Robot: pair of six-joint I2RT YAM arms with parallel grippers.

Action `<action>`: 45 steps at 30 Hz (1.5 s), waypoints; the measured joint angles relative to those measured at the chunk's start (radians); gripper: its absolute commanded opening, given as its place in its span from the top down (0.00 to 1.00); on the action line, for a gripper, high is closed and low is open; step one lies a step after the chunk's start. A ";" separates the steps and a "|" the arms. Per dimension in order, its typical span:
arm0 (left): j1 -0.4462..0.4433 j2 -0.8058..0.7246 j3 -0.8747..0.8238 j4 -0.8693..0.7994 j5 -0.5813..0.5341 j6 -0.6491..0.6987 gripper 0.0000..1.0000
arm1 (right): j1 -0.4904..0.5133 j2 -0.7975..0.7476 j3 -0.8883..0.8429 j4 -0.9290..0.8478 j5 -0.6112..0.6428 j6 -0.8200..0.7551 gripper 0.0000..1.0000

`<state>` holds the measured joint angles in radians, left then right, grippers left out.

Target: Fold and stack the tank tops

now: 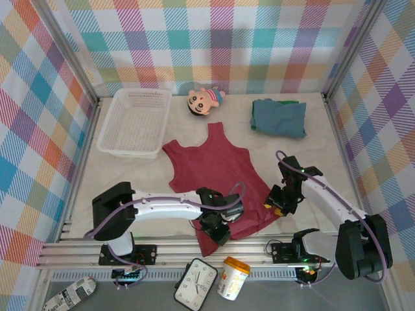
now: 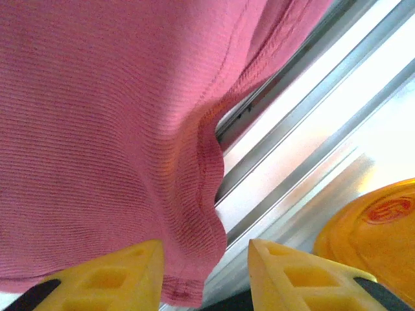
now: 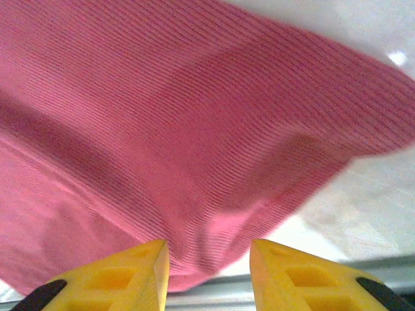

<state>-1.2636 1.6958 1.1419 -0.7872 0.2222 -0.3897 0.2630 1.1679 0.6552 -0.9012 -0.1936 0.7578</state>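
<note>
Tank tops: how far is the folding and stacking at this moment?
Done, it seems: the blue-grey top lies folded at the far right, a green top peeking out from under it. In hand: the red top lies spread flat, and the left gripper and right gripper are at its near hem with jaws apart, not clamping it. To do: fold the red top and put it on that pile.

Dark red tank top (image 1: 217, 172), finely ribbed, at the yellow-fingered left claw (image 2: 204, 256) and right claw (image 3: 209, 256). Well beyond the right claw, blue-grey tank top (image 1: 279, 120) over bright green tank top (image 1: 286, 102). Beyond the left claw, white mesh basket (image 1: 133, 123); pastel plaid walls (image 1: 214, 39).
</note>
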 measured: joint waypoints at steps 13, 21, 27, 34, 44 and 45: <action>0.282 0.029 -0.057 0.062 -0.186 0.012 0.58 | -0.029 0.323 0.082 0.179 0.040 0.048 0.65; 0.238 0.068 -0.073 0.138 -0.154 -0.082 0.54 | -0.071 0.503 0.274 0.143 0.060 -0.024 0.62; 0.174 0.128 0.011 0.193 -0.093 -0.169 0.51 | -0.156 0.606 0.401 0.129 0.061 -0.142 0.61; 0.204 0.143 0.151 0.133 -0.121 -0.146 0.47 | -0.235 0.694 0.533 0.127 0.058 -0.304 0.53; 0.552 0.134 0.042 0.116 -0.245 -0.011 0.48 | -0.253 0.541 0.438 0.176 0.062 -0.414 0.43; 0.561 0.134 0.033 0.116 -0.246 -0.007 0.49 | -0.258 0.534 0.433 0.176 0.061 -0.420 0.43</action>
<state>-0.7029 1.8294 1.1751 -0.6712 -0.0235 -0.3965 0.0048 1.7020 1.0878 -0.7250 -0.1326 0.3378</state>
